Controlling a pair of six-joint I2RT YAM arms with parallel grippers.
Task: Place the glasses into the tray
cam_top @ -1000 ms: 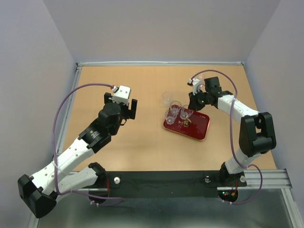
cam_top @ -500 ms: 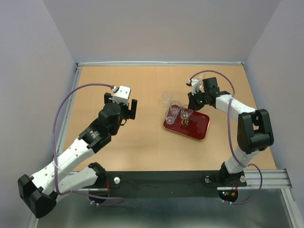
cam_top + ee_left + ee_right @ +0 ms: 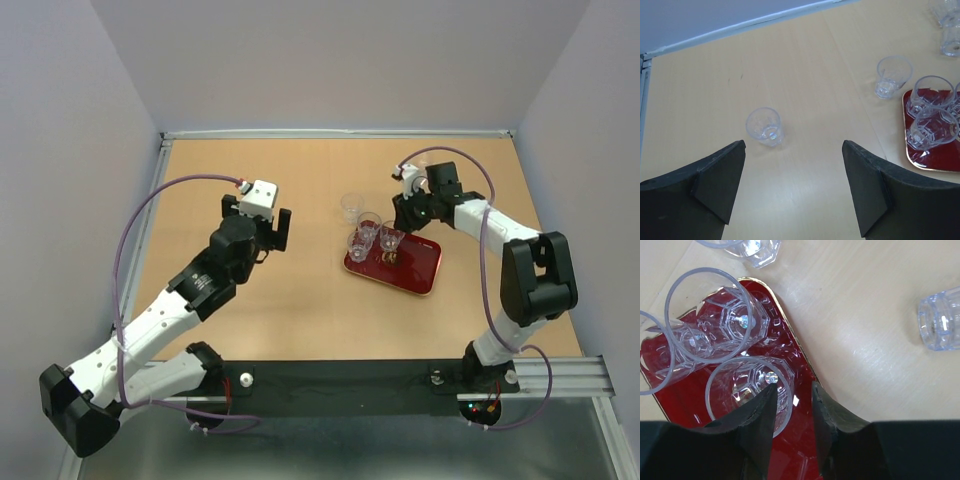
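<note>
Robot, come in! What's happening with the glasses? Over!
Left claw open, empty. Right claw slightly parted over a glass in the tray. Three glasses in tray, more on table. Nothing blocking.

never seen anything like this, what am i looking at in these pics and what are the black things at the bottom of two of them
These are two robot arms bolted to the near edge of a wooden table. The wide picture comes from a camera above and behind them. The other two come from cameras on the wrists, so the black shapes are each arm's own fingers. On the table sits a dark red tray holding three clear glasses. Others are loose, like the one beside the tray. The left fingers are wide apart and hold nothing. The right fingers are slightly apart, astride the rim of the nearest tray glass.
</note>
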